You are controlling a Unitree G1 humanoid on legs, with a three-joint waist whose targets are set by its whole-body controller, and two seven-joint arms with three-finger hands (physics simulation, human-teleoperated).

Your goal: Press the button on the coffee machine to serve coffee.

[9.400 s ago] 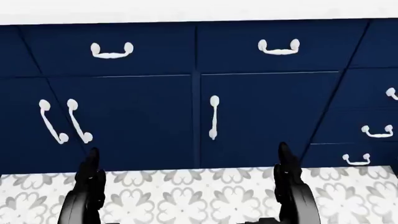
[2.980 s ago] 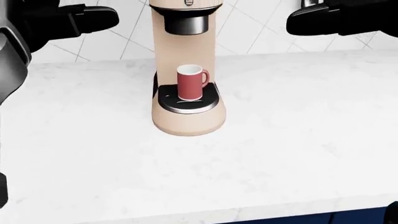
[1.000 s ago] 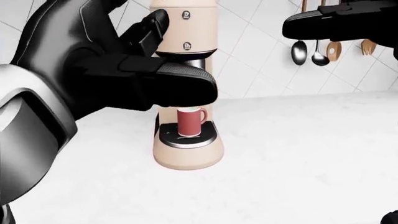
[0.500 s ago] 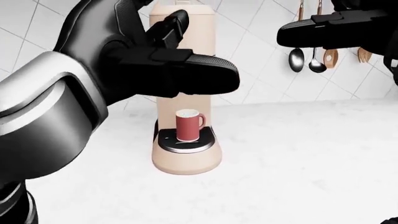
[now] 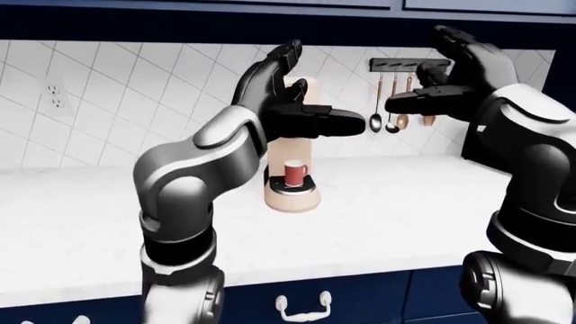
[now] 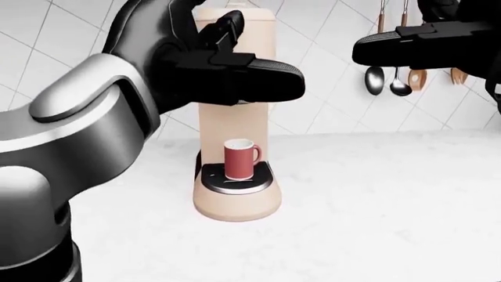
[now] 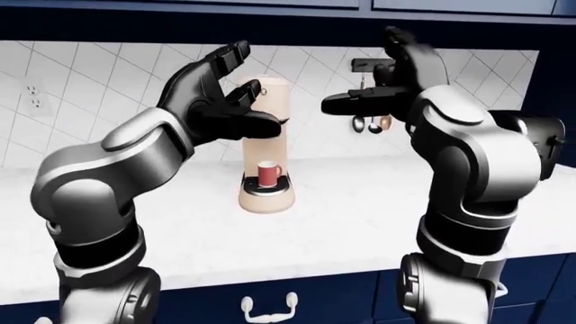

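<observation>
Nearest to us in the eye views, our arms rise in glossy grey shell segments with matte black joints, above navy cabinet fronts [image 5: 360, 297] with a curved white handle [image 5: 303, 309]. We hold our left hand [image 7: 211, 101] raised, its ribbed black fingers [image 7: 202, 71] spread and pointing up, while the thick thumb juts out level toward the view's right. It hovers at the height of the machine's upper body; we cannot tell from these views whether it touches the machine. Our right hand [image 7: 396, 74] is raised at the same height, fingers spread upward, thumb stretched level toward the left hand, holding nothing.

Beyond the arms lies a white, faintly veined stone counter [image 6: 392, 194]. On it, near the middle of the head view, stands the coffee machine [image 6: 235, 200]: a smooth, rounded, peach-beige column on an oval base with a dark, chrome-rimmed drip tray. A red cylindrical mug [image 6: 239, 160] with a white inside sits upright on that tray. The machine's button is hidden behind our left hand.

Farthest off, a wall of white tiles [image 5: 135, 88] laid diagonally carries an outlet [image 5: 55, 95] and a dark rail of hanging utensils [image 5: 389, 115], metal and wooden.
</observation>
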